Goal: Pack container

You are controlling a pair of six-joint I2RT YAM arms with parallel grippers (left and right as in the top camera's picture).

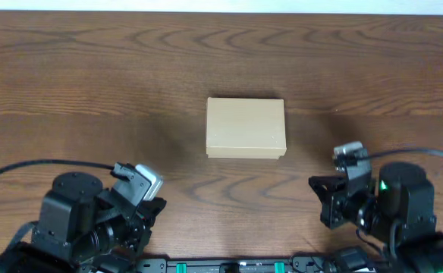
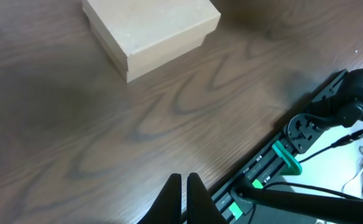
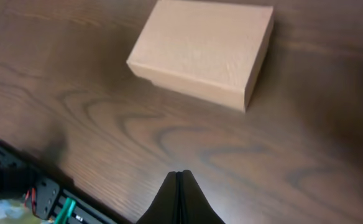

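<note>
box (image 1: 246, 127) sits centre, lid down, well apart from left gripper (image 2: 183, 186) and right gripper (image 3: 179, 186). both are at the near edge, pinched closed, empty. no loose items in view, so it's packed or not started; any next move needs the lid lifted.

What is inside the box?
The inside cannot be seen: the box is closed, so any contents are covered. Only its plain top and sides show, with nothing lying on it. It rests flat on the table.

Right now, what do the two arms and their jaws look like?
Both the left arm and right arm are bulky black housings with a silver-grey wrist block and black cable. The right shows a green light. Jaws are dark tapered blades.
</note>
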